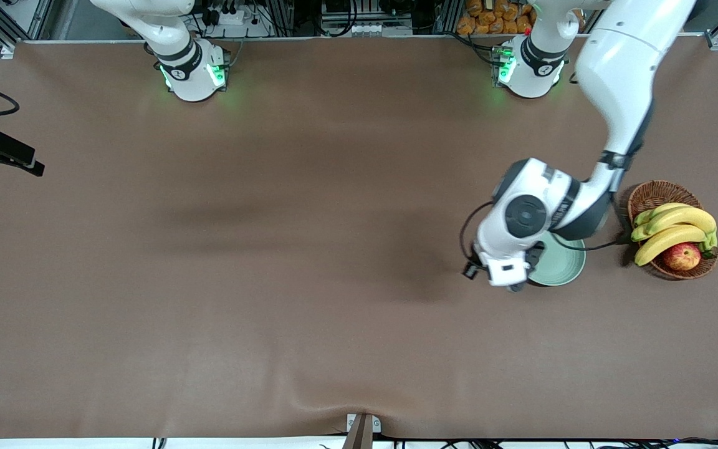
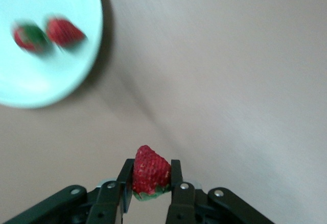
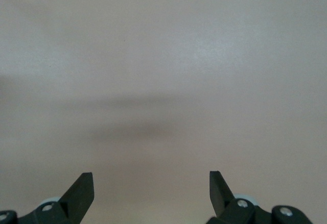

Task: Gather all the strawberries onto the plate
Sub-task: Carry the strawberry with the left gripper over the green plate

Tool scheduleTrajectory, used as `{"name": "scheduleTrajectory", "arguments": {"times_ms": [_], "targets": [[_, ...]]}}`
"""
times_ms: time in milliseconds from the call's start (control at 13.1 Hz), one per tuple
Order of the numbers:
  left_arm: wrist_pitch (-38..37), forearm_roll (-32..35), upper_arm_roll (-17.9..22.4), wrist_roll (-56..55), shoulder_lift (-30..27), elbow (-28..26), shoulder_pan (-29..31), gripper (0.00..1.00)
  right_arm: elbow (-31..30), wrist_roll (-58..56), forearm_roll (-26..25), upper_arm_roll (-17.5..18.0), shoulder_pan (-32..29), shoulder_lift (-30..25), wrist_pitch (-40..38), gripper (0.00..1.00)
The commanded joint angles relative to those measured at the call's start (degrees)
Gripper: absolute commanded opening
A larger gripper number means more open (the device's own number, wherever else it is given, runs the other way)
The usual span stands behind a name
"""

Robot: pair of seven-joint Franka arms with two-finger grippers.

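Left pincer (image 2: 151, 189) clamped on the last small red strawberry (image 2: 150, 173), beside the pale mint-green round plate (image 2: 76, 76).
Two berries (image 2: 48, 32) lie inside; next I carry mine over the rim and release. Right pincer (image 3: 151, 191) waits, spread apart.

Three strawberries: one (image 2: 150, 172) clamped in fingers, two (image 2: 62, 31) on the plate. One plate (image 1: 560, 265). One basket (image 1: 652, 196) holding three bananas (image 1: 677, 226) and one apple (image 1: 682, 256). Two arms, two grippers.
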Motion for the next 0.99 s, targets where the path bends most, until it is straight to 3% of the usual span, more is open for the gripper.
{"name": "scheduleTrajectory", "arguments": {"times_ms": [0,306,764,840,917], "targets": [[-2.52,0.37,-1.09,7.96,-1.01,-1.48,4.98,0.00,0.56,0.44,-0.10,-0.14,-0.12,-0.17,-0.34,1.00],[-5.33,0.28,-1.09,21.42,-1.01,-1.74,10.44,0.00,1.00,0.35,-1.59,0.04,0.05,-0.17,0.11,1.00],[-5.25,0.37,-1.00,32.25,1.27,-2.09,16.69,0.00,1.36,-0.09,-3.61,0.04,0.58,-0.35,-1.56,1.00],[-5.25,0.37,-1.00,32.43,1.45,-2.09,16.87,0.04,1.36,-0.09,-4.31,0.12,0.58,-0.35,-1.83,1.00],[-5.25,0.37,-1.00,32.60,1.71,-2.18,16.78,0.14,1.36,-0.09,-4.58,0.12,0.75,-0.43,-3.39,1.00]]}}
